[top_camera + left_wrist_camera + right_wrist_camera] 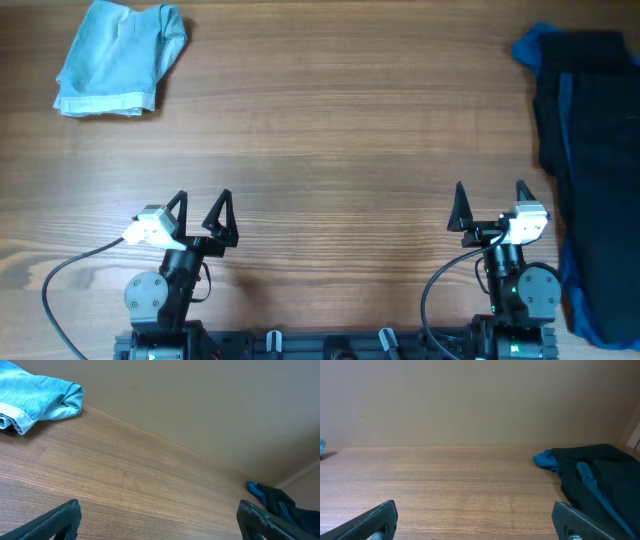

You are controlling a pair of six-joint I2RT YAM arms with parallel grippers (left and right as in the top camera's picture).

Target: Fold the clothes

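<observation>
A light blue garment (120, 55) lies bunched at the far left of the table; it also shows in the left wrist view (37, 397). A dark navy garment with blue lining (590, 150) lies spread along the right edge, also in the right wrist view (600, 477) and at the edge of the left wrist view (280, 502). My left gripper (203, 212) is open and empty near the front left, fingers apart (160, 520). My right gripper (490, 208) is open and empty near the front right (475, 520), just left of the dark garment.
The wooden table (340, 130) stretches between the two garments. A plain wall (470, 400) stands behind its far edge. Cables loop beside both arm bases at the front edge.
</observation>
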